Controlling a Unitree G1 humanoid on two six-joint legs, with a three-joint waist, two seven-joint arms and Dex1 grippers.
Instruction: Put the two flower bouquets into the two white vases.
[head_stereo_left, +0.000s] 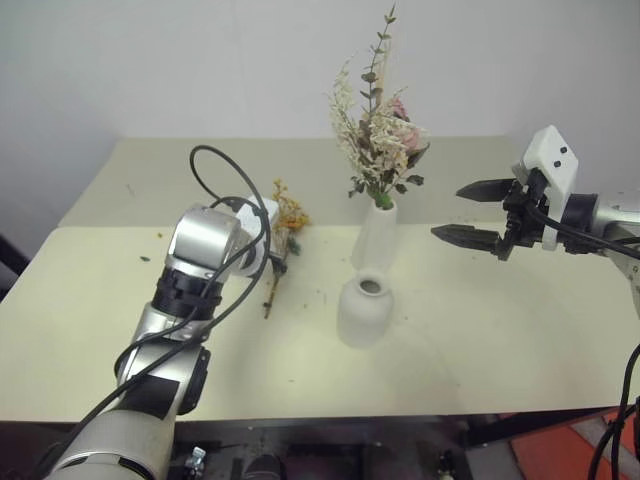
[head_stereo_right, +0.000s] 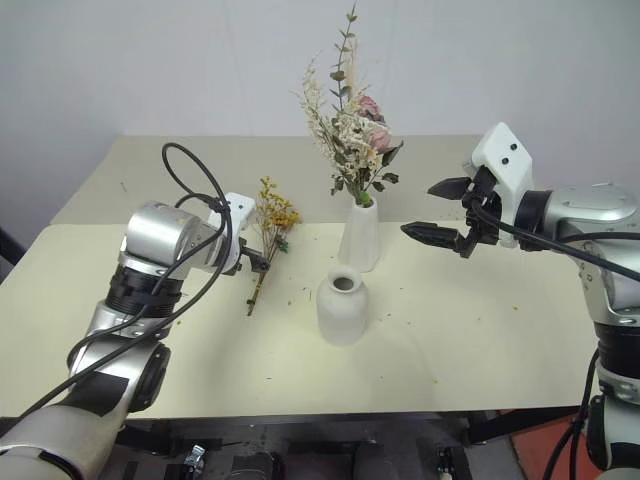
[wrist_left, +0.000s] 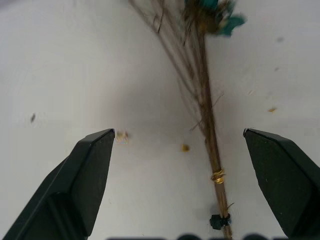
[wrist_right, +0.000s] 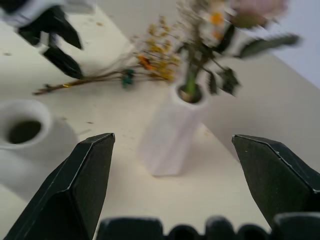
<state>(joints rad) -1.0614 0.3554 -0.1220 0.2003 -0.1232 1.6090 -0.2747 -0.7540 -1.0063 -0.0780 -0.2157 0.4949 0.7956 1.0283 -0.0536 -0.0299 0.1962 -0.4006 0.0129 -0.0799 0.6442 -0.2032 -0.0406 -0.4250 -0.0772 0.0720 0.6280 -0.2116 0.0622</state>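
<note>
Left eye view: squat vase (head_stereo_left: 365, 309) stands empty at the front of the surface (head_stereo_left: 480, 350); left tool (wrist_left: 185, 165) spread wide over the yellow bouquet (head_stereo_left: 283, 240) lying flat; behind, tall vase (head_stereo_left: 377, 235) holds the pink-rose bouquet (head_stereo_left: 377, 140); right tool (head_stereo_left: 478, 215) wide, empty.
</note>
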